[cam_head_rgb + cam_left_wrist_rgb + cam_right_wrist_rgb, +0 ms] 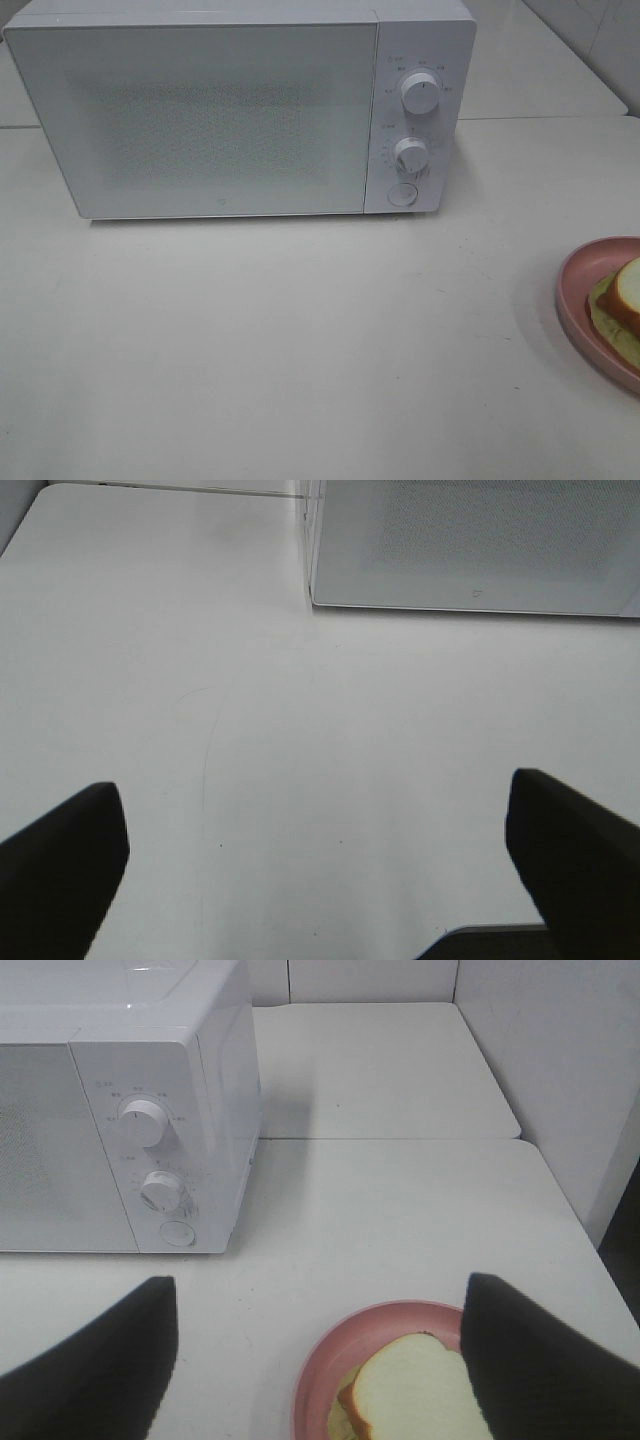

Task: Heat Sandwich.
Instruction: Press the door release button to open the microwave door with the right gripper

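While the microwave (pixel 220 110) stands at the back of the white table (pixel 300 360) with its door shut, the sandwich (pixel 627 292) lies on a round pink plate (pixel 578 290) at the right edge of the exterior high view, well apart from the oven and partly cut off by the frame. Its white top slice with a tan crust sits over green lettuce that shows beneath it. On the microwave's control panel, to the right of the door, an upper knob (pixel 420 93) sits above a lower knob (pixel 411 156), with a round button (pixel 402 194) below both. The left gripper (pixel 315 785) hangs over bare tabletop in front of the oven's lower left corner, its two dark fingers (pixel 60 855) spread wide with nothing between them. The right gripper (pixel 315 1290) is likewise spread wide and holds nothing; it hovers above the plate, and one of its fingers (pixel 545 1360) covers part of the sandwich in the right wrist view. Neither arm shows in the exterior high view.
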You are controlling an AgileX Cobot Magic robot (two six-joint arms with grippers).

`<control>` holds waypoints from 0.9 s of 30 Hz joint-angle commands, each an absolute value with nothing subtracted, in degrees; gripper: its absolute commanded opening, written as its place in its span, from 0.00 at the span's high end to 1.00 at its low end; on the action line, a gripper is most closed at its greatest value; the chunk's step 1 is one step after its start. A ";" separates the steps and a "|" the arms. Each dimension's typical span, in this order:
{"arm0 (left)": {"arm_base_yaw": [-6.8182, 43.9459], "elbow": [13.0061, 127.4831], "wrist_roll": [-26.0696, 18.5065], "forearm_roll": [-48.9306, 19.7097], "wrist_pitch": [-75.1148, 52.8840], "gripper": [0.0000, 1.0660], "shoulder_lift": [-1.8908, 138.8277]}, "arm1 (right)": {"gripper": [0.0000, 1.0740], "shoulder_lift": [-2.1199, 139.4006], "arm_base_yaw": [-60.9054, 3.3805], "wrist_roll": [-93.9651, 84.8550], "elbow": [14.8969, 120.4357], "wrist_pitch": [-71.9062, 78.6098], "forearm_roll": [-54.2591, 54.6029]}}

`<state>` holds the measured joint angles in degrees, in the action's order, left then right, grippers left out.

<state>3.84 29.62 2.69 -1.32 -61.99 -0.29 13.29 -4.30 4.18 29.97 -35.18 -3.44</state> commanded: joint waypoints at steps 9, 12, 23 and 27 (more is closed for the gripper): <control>3.55 29.51 2.64 -1.72 -61.25 0.09 -1.66 | 0.29 27.22 -4.07 4.24 30.42 -23.89 -3.55; 3.55 29.51 2.64 -1.72 -61.25 0.09 -1.66 | 0.29 30.48 -4.07 4.41 30.42 -20.91 -3.50; 3.55 29.51 2.64 -1.72 -61.25 0.09 -1.66 | 0.29 42.11 -4.07 4.41 30.42 -8.77 -3.44; 3.55 29.51 2.64 -1.72 -61.25 0.09 -1.66 | 0.29 46.35 -4.07 4.41 30.42 -3.95 -3.44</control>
<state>3.84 29.62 2.69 -1.32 -61.99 -0.29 44.98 -4.30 4.24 29.97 -6.82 -3.38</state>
